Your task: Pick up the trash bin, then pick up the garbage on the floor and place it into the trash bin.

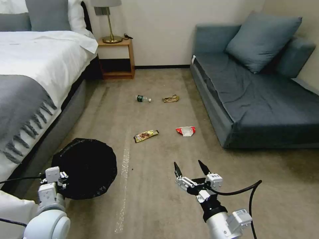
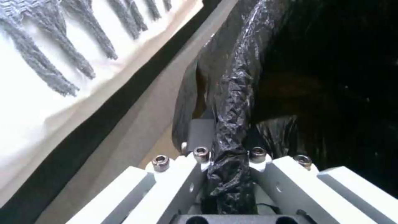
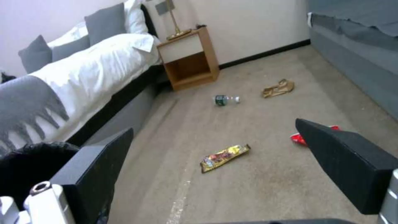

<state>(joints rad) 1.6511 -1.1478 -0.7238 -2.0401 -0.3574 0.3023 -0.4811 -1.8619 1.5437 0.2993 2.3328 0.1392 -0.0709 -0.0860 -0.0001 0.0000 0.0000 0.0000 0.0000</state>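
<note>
Trash bin (image 1: 88, 167) sits tilted at the left gripper (image 1: 54, 176), its bag-lined rim (image 2: 232, 124) pinched between the jaws (left wrist view: crinkled black plastic runs straight through the gap, jaws clenched on it). Bin is close beside the bed (image 1: 40, 73). Right gripper (image 1: 192, 169) hovers over the carpet (image 1: 159, 205) with jaws spread wide, nothing between them. Garbage all lies beyond the right jaws: gold-brown snack wrapper (image 1: 146, 135) nearest, ahead and slightly toward the bin side; red-and-white wrapper (image 1: 185, 131) ahead, about level with it, partly hidden by one finger (image 3: 348, 168) in the right wrist view. Farther out, the small bottle (image 1: 143, 98) and the tan paper wrapper (image 1: 171, 98) lie near each other, apart. Nightstand (image 1: 116, 58) with lamp (image 1: 109, 20) at the far wall, sofa (image 1: 259, 86) off to the right gripper's outer side.
</note>
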